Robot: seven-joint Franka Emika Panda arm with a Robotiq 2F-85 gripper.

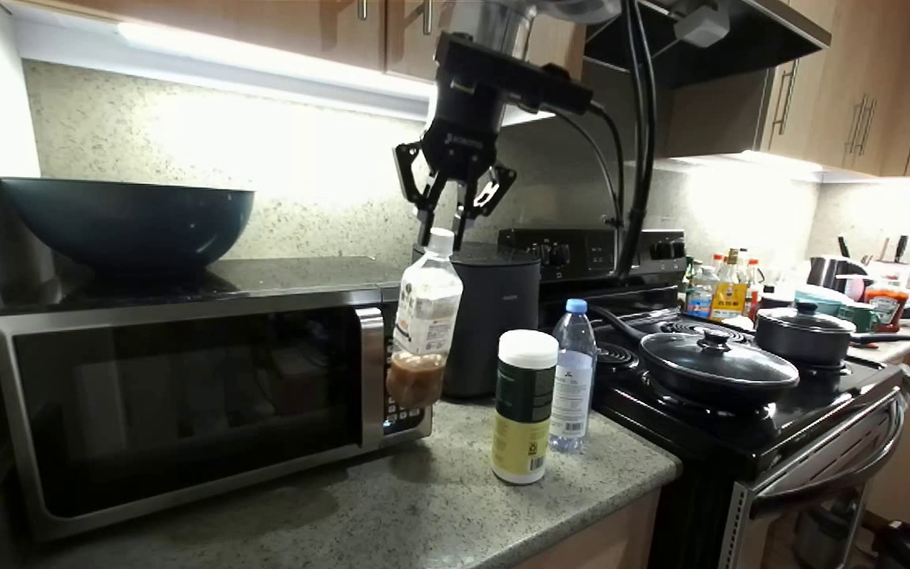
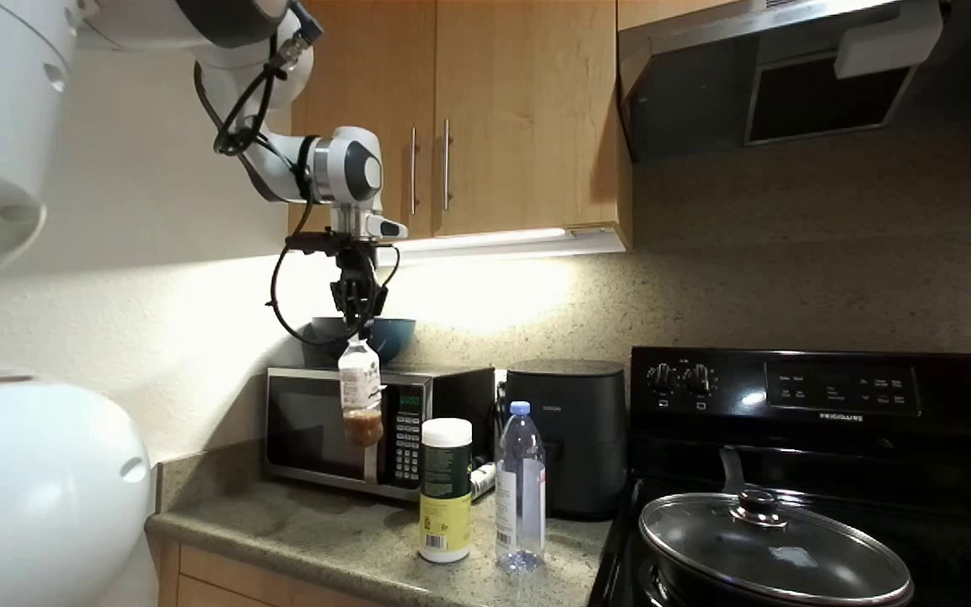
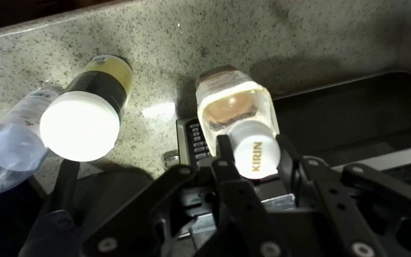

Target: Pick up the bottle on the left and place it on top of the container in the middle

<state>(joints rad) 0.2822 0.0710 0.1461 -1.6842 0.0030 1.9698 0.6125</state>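
The gripper (image 1: 441, 235) has hold of the small bottle (image 1: 426, 320) by its white cap (image 3: 257, 153). Its two black fingers (image 3: 224, 150) are close together, only as far apart as the cap is wide, and one touches each side. The top of the cap says KIRIN in gold letters. The small bottle hangs in the air over the counter (image 1: 344, 506), near the microwave (image 1: 186, 411), and it is tilted. It is see-through, with brown liquid (image 1: 415, 381) in its lower part. The words on its pale label are too small to read.

The container (image 1: 524, 407) stands upright on the counter. In both exterior views it is to the right of the small bottle, apart from it. It has a wide white lid (image 1: 528, 349). Its wrapper is dark green on top and yellow below, with a barcode (image 1: 535, 462) near the bottom. The other writing there is too tiny to read.

A water bottle (image 2: 521, 497) with a blue cap (image 2: 519, 408) stands near the container. Its label has a barcode too, but the words are too small to read.

The black stove (image 2: 730, 430) says FRIGIDAIRE on its back. A tall dark machine (image 2: 565, 438) has a small pale word, too blurry to read. Green numbers (image 2: 410, 400) on the microwave are blurry too.
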